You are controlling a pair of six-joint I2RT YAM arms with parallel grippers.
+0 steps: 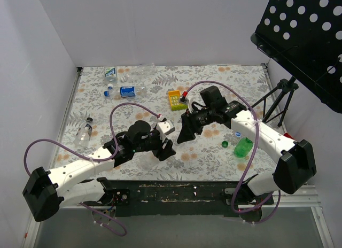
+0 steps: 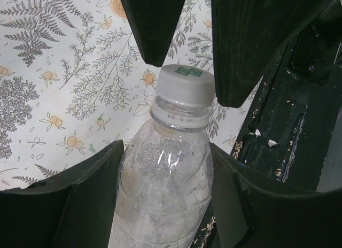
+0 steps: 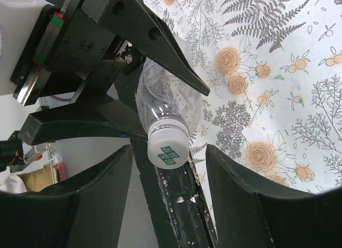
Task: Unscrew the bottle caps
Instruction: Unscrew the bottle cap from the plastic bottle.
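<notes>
**White cap up next: one green cap off, more bottles to go**

My left gripper [image 2: 166, 162] is clamped round the body of the clear bottle [image 2: 163, 200] at mid-frame in the overhead view, and its white cap [image 2: 186, 83] is still screwed on. My right gripper [image 3: 168, 168] has a finger on either side of that cap, jaws apart and nothing gripped yet (one pad looks very close, but I can't swear it touches). At lower right the green bottle [image 1: 243, 147] lies with its green cap [image 1: 225, 144] loose just beside it, so I'd call that one done. The blue-label bottle [image 1: 126, 91] and its neighbours at upper left are too small to judge, and the left-edge bottle [image 1: 84, 132] seems capped. Both my arms reach up from the bottom edge with elbows out, wrists facing each other at centre.
</notes>
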